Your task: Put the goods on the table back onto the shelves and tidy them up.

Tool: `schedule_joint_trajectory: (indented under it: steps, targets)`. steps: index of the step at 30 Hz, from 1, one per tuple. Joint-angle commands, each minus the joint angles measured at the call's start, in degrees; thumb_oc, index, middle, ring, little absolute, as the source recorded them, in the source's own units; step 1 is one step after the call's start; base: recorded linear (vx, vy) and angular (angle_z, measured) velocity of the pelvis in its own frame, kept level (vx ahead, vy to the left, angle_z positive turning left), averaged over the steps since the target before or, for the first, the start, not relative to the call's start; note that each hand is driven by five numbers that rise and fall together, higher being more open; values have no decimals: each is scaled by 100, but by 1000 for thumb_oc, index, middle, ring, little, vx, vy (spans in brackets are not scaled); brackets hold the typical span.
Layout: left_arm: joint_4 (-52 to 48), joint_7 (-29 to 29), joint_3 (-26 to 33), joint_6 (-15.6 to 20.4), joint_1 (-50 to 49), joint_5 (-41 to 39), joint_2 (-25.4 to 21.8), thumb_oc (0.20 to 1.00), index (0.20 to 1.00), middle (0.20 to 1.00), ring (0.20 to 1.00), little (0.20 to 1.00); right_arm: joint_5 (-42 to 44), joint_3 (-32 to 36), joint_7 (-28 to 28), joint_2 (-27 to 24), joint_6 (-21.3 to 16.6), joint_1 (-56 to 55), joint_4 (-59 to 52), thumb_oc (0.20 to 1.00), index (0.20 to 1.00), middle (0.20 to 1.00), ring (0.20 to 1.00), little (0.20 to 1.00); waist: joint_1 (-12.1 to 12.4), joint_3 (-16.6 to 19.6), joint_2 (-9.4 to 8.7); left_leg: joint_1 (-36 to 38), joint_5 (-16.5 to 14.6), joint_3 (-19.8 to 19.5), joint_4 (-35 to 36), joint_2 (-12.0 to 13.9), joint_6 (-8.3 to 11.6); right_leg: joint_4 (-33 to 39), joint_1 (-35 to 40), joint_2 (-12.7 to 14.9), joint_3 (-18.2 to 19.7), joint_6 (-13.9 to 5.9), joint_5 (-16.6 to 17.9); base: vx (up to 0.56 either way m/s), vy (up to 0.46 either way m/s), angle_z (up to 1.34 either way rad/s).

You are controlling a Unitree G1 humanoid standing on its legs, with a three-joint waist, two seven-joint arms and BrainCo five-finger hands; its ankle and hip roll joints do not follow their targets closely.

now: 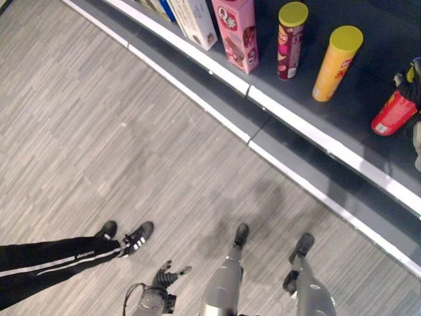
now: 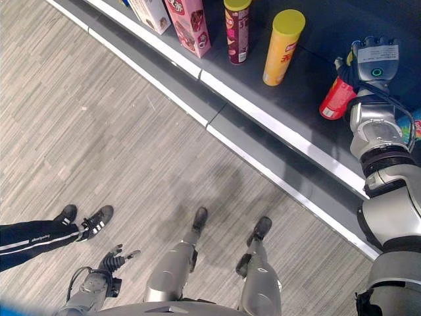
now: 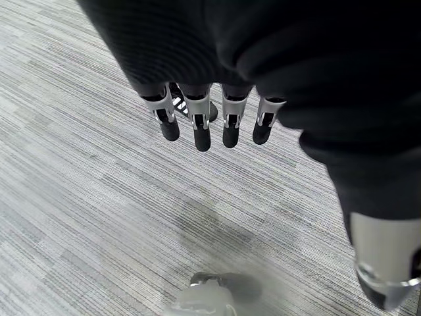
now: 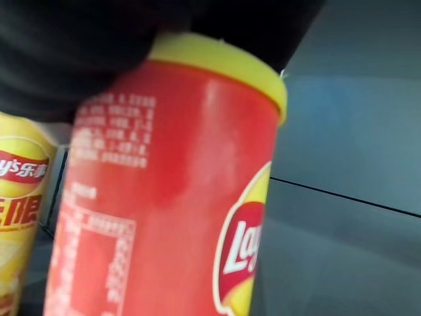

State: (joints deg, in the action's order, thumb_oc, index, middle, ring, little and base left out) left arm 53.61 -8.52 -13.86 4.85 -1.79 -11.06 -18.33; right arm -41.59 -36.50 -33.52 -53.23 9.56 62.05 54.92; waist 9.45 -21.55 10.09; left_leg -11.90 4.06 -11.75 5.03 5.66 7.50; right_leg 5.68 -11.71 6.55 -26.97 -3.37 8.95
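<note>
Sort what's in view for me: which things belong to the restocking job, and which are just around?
Job:
- red can at the right hand, over the shelf
- yellow can, maroon can, pink box, white box, standing on that shelf

Just around:
- a person's leg and shoes on the floor
- idle left hand

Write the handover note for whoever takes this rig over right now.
Right hand: reached onto the shelf, holding the red can.
Left hand: idle, fingers straight, hanging low over the floor.
On the shelf: yellow can, maroon can, pink box and white box, all upright.
Left: stand the tilted red can upright and let go.
A person's legs are close on the robot's left.
</note>
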Motion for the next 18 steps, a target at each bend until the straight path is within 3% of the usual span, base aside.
schedule_joint_trajectory:
  steps: [1, 18]
  targets:
    - [68, -125, -449, 52, 104, -126, -293, 1000, 1000, 1000, 1000, 1000, 158, -359, -259, -16, 82, 591, -15, 200, 200, 200, 200, 200, 79, 180, -301, 57, 51, 656, -3, 226, 224, -535, 182, 269, 143, -505, -908, 0, 0, 0]
    - [-75, -171, -514, 90, 105, -203, -297, 1000, 1000, 1000, 1000, 1000, 276, -538, -248, 253, 28, 703, 243, 200, 200, 200, 200, 200, 142, 136, -255, 22, 75, 606, -3, 211, 219, -595, 139, 272, 111, -499, -914, 0, 0, 0]
